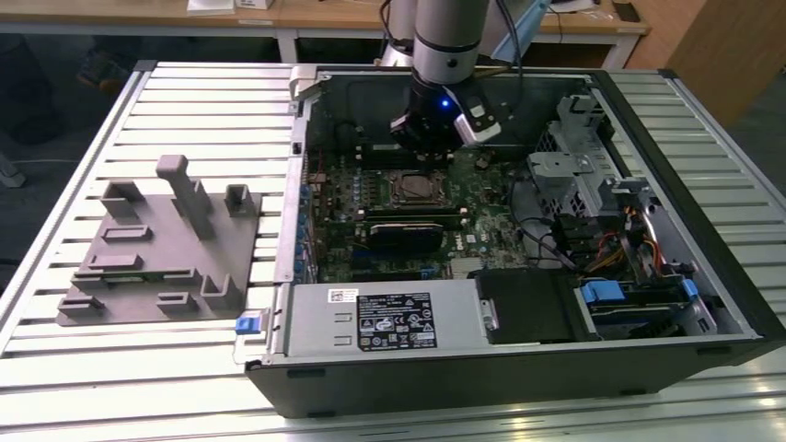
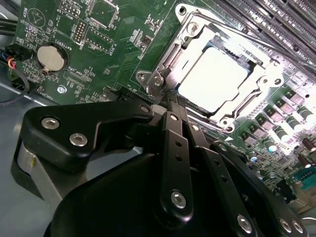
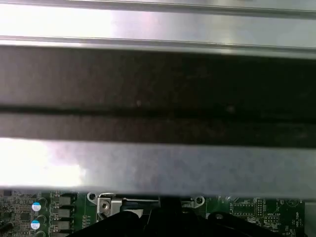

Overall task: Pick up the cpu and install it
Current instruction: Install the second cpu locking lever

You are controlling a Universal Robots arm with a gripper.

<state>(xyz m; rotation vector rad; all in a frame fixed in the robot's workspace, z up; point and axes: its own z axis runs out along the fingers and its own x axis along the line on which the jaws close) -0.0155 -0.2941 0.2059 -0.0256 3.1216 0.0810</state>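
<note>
Hovering over the open computer case (image 1: 687, 193), my pincer (image 1: 433, 138); it is clenched shut. Chip (image 2: 213, 79): seated in its socket (image 2: 197, 47) on the green board (image 2: 98, 54), metal frame around it. Risk, as I judge: descending off-line could scrape the frame or nudge the chip askew.

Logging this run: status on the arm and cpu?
Gripper above motherboard, behind socket. Cpu seated in socket, frame closed around it. Nothing obstructing.
</note>
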